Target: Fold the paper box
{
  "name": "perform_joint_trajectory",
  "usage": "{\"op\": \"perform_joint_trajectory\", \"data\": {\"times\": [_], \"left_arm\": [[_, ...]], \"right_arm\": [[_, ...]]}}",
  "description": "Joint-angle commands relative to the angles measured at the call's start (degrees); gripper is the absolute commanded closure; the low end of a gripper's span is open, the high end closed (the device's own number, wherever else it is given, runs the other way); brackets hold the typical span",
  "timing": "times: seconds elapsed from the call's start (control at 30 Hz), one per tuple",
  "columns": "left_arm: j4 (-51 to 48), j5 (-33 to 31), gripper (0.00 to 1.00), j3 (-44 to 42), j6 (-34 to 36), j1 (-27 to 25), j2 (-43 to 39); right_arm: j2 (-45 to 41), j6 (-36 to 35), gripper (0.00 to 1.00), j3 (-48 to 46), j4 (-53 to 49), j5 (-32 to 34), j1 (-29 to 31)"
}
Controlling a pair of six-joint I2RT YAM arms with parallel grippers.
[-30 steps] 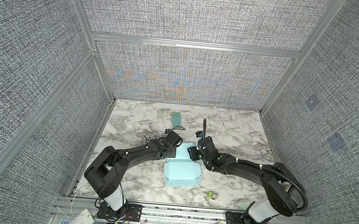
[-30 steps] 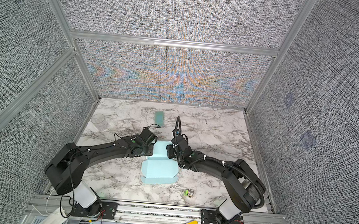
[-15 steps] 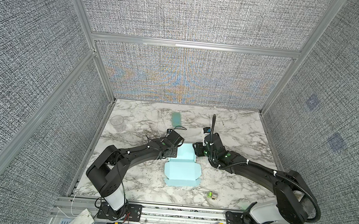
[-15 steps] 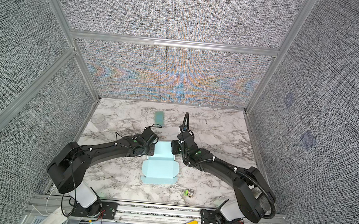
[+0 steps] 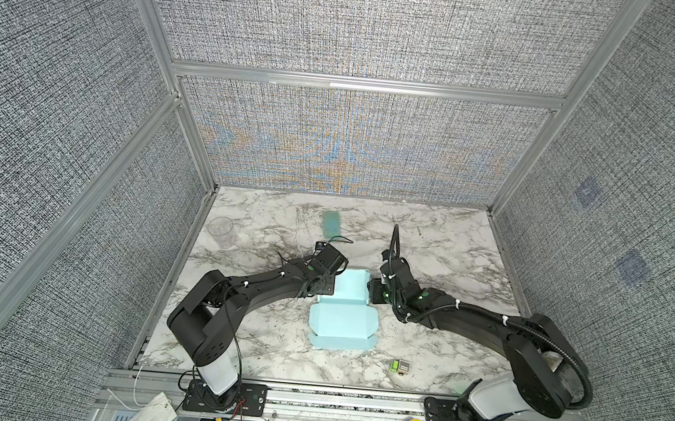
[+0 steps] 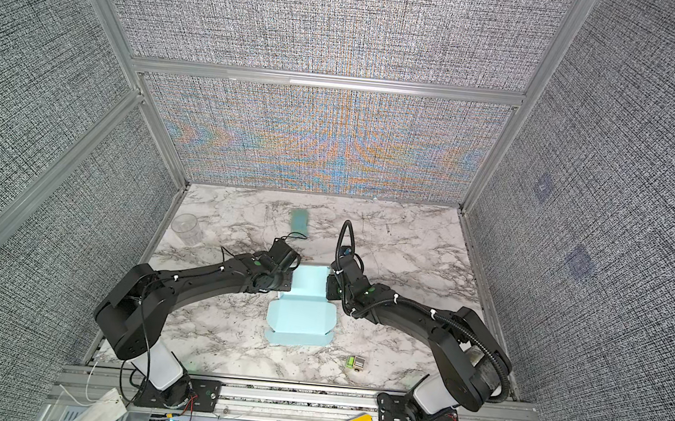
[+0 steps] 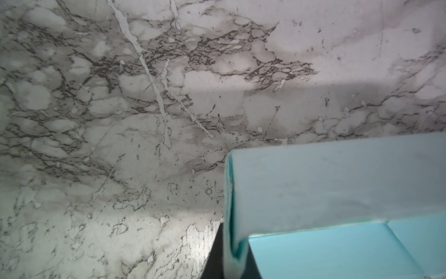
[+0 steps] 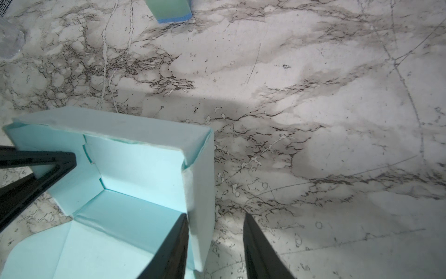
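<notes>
We find the left end effector [image 5: 332,289] clenched on the paper box [image 5: 343,320] wall. The right end effector [image 8: 215,217] straddles the opposite wall, released. We advise closing squarely on the wall, without crushing it.

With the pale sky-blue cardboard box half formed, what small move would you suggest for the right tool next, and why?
Probably close the right tool onto the upright side wall of the pale sky-blue cardboard paper box. That wall stands between its inner finger and outer finger, the outer one not yet touching. The left tool pinches the opposite wall, so the box looks braced.
</notes>
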Motion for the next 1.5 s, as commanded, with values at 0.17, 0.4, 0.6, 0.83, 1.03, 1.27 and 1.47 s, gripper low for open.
{"op": "perform_joint_trajectory", "data": {"times": [0.17, 0.4, 0.6, 0.83, 1.03, 1.27, 1.47], "left_arm": [[-2.02, -1.64, 1.0, 0.86, -0.17, -0.17, 0.45], [-1.78, -1.77, 1.0, 0.61, -0.34, -0.26, 0.63], [-1.65, -1.93, 1.0, 0.23, -0.76, -0.26, 0.46], [-2.59, -2.87, 1.0, 0.99, -1.11, -0.36, 1.82], [-3.4, -3.17, 1.0, 1.99, -1.46, -0.69, 2.91], [-4.01, -3.75, 1.0, 2.43, -1.73, -1.14, 2.84], [-4.46, -4.29, 1.0, 2.43, -1.9, -1.23, 2.66]], "right_arm": [[0.54, 0.58, 0.63, 0.91, 0.49, 2.36, 1.69], [1.0, 2.13, 0.64, 0.06, -0.33, 5.99, 3.39], [1.55, 2.95, 0.66, -0.49, 0.82, 6.78, 4.3], [1.44, 3.05, 0.66, -0.24, 1.35, 7.0, 4.56], [3.35, 3.22, 0.67, 0.56, 2.53, 6.52, 4.65], [4.62, 3.1, 0.67, 1.82, 2.68, 7.79, 4.56], [6.03, 3.93, 0.68, 2.08, 2.1, 8.78, 4.57]]}}
